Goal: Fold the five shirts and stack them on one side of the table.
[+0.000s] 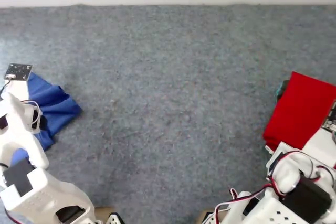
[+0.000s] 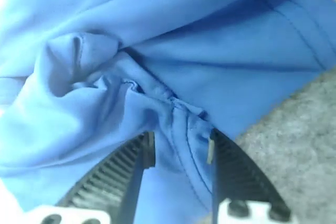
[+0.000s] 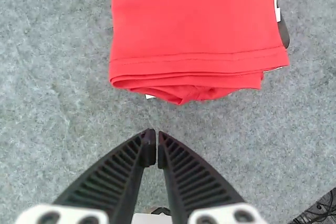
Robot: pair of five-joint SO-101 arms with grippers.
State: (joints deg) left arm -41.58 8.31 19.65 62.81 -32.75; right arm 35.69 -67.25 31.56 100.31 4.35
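blue shirt (image 2: 157,51), between left end effector (image 2: 181,148) jaws

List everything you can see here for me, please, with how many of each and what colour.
blue shirt: one, blue, crumpled, at the table's left edge in the high view
red shirt: one, red, folded, at the right edge
dark item: edge only, count unclear, under the red shirt
table: one, grey
left arm: one, white, by the blue shirt
right arm: one, white, by the red shirt
left gripper: one, black, at the blue shirt
right gripper: one, black, shut, over bare table just short of the red shirt
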